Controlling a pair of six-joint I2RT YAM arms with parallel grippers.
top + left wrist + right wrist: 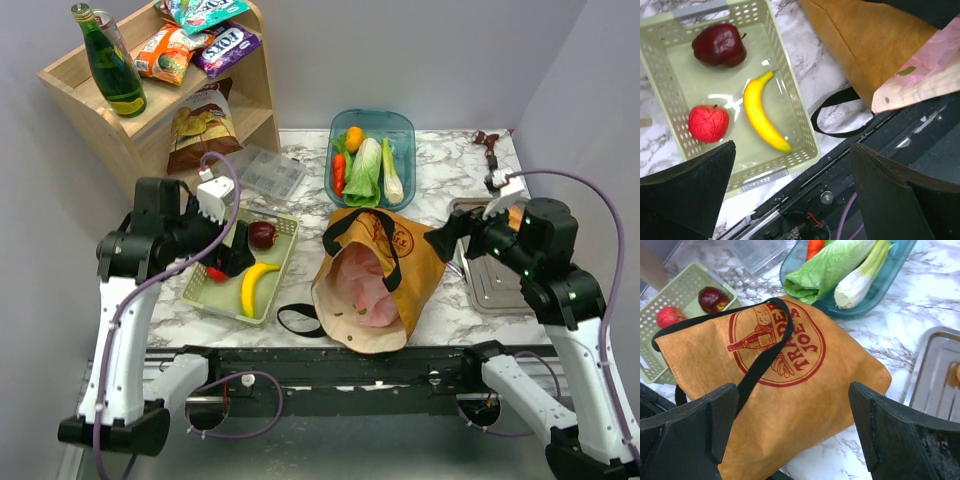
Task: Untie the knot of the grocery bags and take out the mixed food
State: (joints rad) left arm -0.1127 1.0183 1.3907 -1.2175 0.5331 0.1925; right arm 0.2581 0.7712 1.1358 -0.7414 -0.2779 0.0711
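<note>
The mustard-orange tote (420, 270) lies on its side mid-table, mouth toward me, with the thin pink plastic bag (365, 285) showing open inside it. The knot is not in view. My left gripper (795, 195) hangs open above the green basket (790, 87), which holds a banana (762, 117), a bright red fruit (708, 123) and a dark red apple (719, 44). My right gripper (792, 435) is open above the tote's (790, 390) printed side, empty. Behind it, the teal tray (880, 295) holds leafy vegetables (830, 267), a carrot-like piece (339, 172) and a small orange (353, 138).
A wooden shelf (255, 100) at the back left carries a green bottle (110, 62) and snack packets (170, 50). A clear plastic box (265, 172) lies behind the basket. A metal tray (495, 285) sits right of the tote. The tote's black strap (300, 322) trails toward the front edge.
</note>
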